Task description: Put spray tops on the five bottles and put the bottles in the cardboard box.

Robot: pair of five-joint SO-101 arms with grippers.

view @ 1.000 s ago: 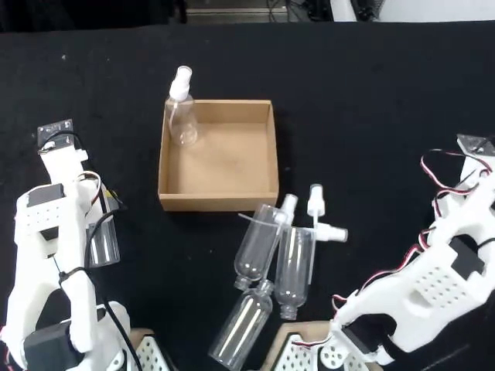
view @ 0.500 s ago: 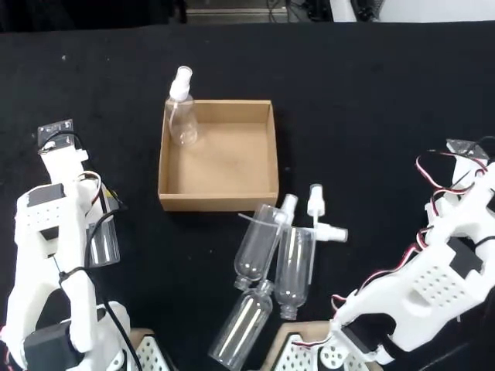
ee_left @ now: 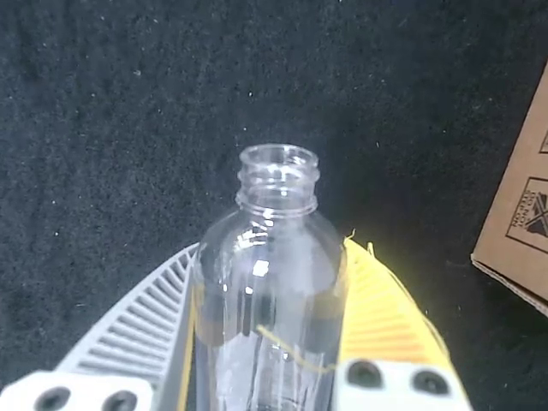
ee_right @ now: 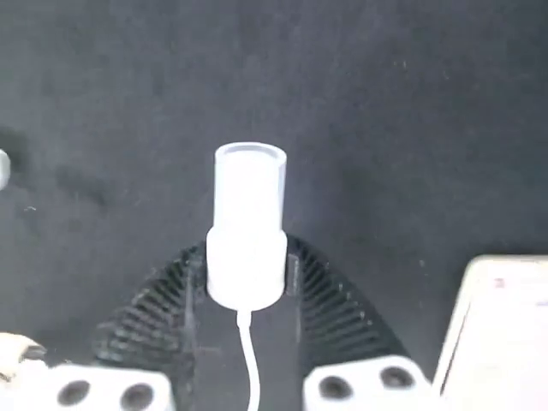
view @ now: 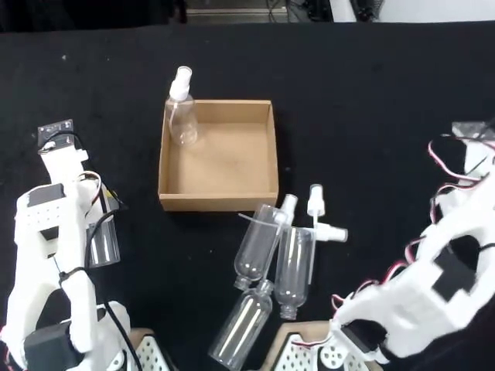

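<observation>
Three bottles [view: 295, 267] lie clustered on the black tabletop [view: 371, 116], just near of the cardboard box [view: 219, 202], with loose spray tops [view: 332, 230] beside them to the right; a capped bottle [view: 182, 116] stands in the box's far left corner; the left tool [ee_left: 272, 253] is clamped on a fifth bottle [ee_left: 276, 184], its neck open, left of the box; the right tool [ee_right: 247, 257] grips a spray top [ee_right: 248, 214] by its collar.

Black fabric tabletop [view: 371, 100], dark cables [view: 309, 9] and white surface [view: 433, 8] behind
</observation>
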